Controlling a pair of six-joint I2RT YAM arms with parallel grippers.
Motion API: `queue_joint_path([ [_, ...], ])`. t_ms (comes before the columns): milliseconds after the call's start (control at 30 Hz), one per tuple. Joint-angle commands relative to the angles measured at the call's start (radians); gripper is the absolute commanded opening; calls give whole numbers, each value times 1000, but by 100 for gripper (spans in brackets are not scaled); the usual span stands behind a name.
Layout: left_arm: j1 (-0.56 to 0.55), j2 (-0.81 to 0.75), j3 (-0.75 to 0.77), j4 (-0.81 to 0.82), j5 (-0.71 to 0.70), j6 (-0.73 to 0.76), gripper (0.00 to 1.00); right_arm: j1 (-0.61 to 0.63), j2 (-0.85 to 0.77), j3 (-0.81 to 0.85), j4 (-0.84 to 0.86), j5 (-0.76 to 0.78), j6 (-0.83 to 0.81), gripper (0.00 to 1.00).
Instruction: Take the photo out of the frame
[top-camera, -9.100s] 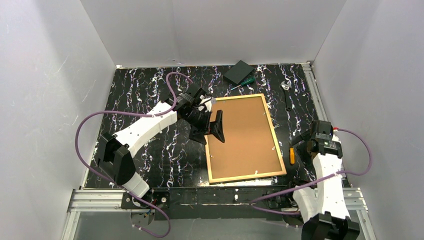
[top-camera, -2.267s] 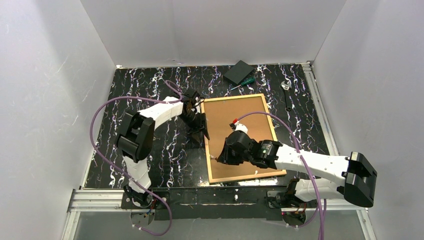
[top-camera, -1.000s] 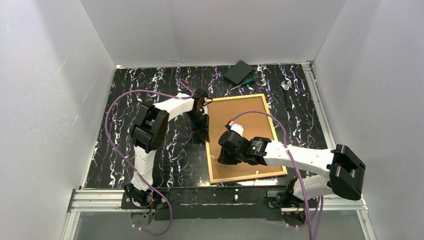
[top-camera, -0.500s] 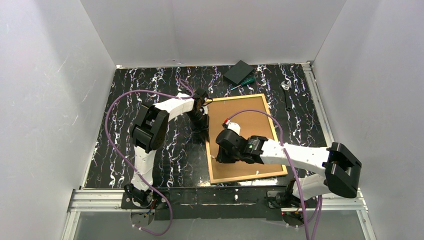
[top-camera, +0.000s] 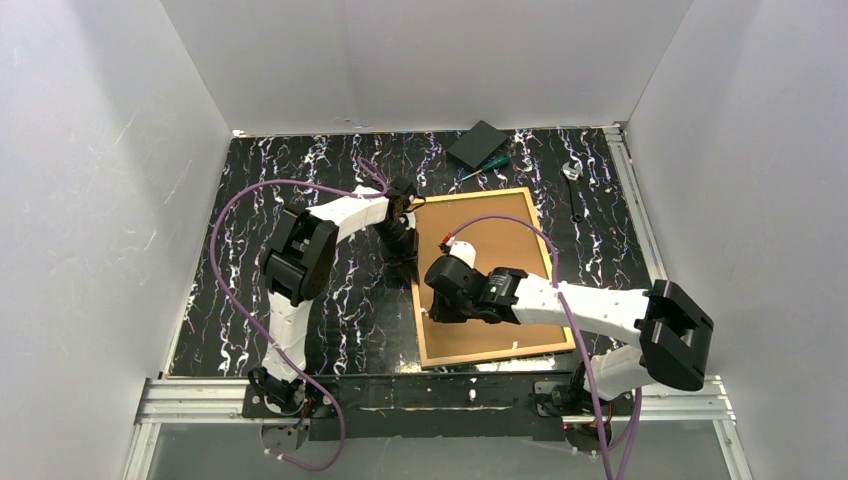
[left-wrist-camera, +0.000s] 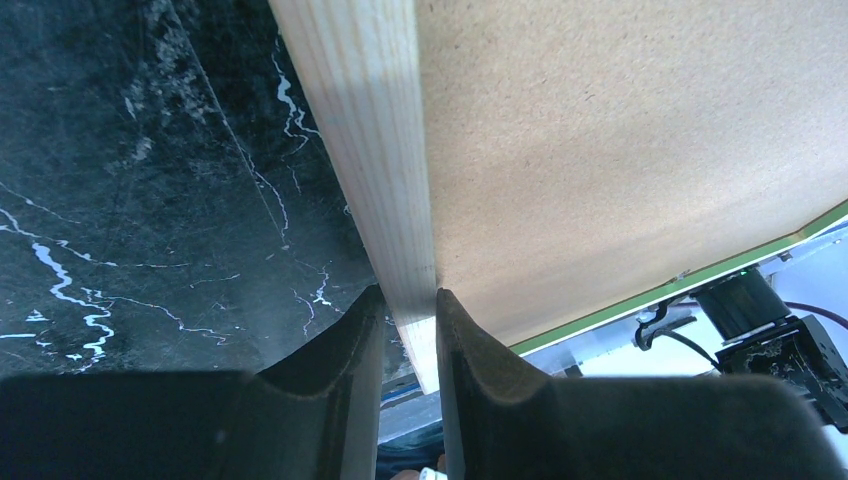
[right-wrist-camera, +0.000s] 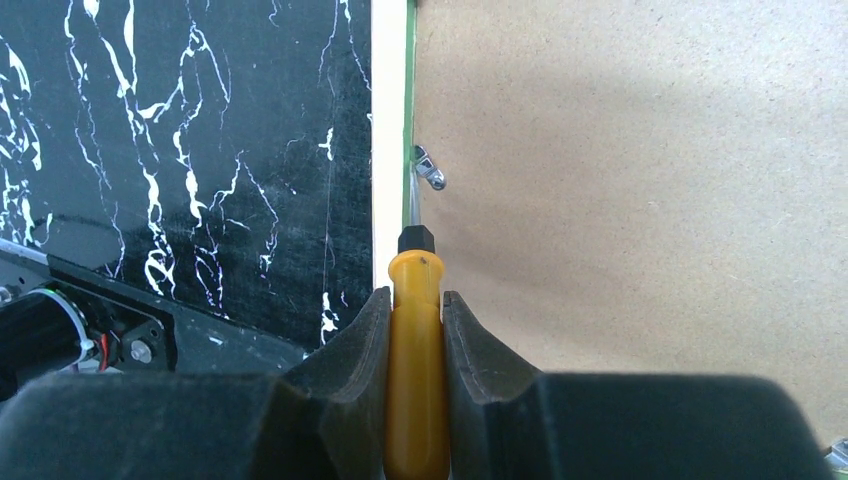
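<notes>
A yellow screwdriver (right-wrist-camera: 415, 370) sits pinched between the right fingers (right-wrist-camera: 345, 355), its tip pointing ahead toward a small metal clip (right-wrist-camera: 430, 172) on the brown board (right-wrist-camera: 650, 200). Marbled black table (right-wrist-camera: 200, 150) lies left of them. Far beyond, a black box (top-camera: 476, 143) lies just beside a green screwdriver (top-camera: 490, 165).

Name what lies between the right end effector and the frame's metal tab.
Only the yellow screwdriver gripped by the right end effector, pointing at the metal tab; right wrist view.

Photo: hidden from you; only the backing board (right-wrist-camera: 650, 200) shows.
Screwdriver (right-wrist-camera: 416, 340): your right wrist view crops its handle.
</notes>
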Motion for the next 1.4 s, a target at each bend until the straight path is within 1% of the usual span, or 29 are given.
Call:
queue_joint_path([
  [0, -28, 4, -10, -81, 42, 8, 0, -4, 35, 68, -93, 110, 7, 1],
  [167, -28, 6, -11, -82, 46, 5, 0, -5, 50, 85, -112, 129, 6, 1],
  [300, -28, 6, -11, -82, 47, 3, 0, -5, 32, 96, -86, 101, -28, 1],
  [400, -28, -2, -13, -83, 44, 4, 0, -3, -70, 79, -57, 94, -53, 1],
  [500, -28, -5, -7, -82, 54, 3, 0, -5, -229, 14, -27, 121, -70, 1],
  [667, -28, 1, -2, -89, 69, -10, 0, -11, -382, -97, -66, 176, -28, 1],
  [733, -26, -3, -3, -91, 72, -26, 10, -14, -421, -166, -49, 168, 5, 1],
  [833, -11, -20, -31, -43, 120, -94, 23, -23, -460, -226, -1, 130, -9, 1],
  [967, 5, -67, -73, 1, 134, -150, 34, -55, -465, -231, -30, 103, -57, 1],
  [1100, 26, -133, -73, -3, 113, -171, 54, -138, -457, -251, 42, -1, -117, 1],
  [1200, 56, -158, -51, -16, 92, -178, 66, -223, -437, -254, 110, -96, -159, 1],
  [1233, 69, -158, -43, -13, 88, -179, 68, -251, -422, -251, 131, -130, -171, 1],
  [1300, 92, -144, -19, -15, 83, -178, 69, -299, -382, -233, 161, -182, -192, 1],
  [1367, 118, -109, 19, -19, 86, -183, 67, -333, -315, -201, 177, -218, -212, 1],
])
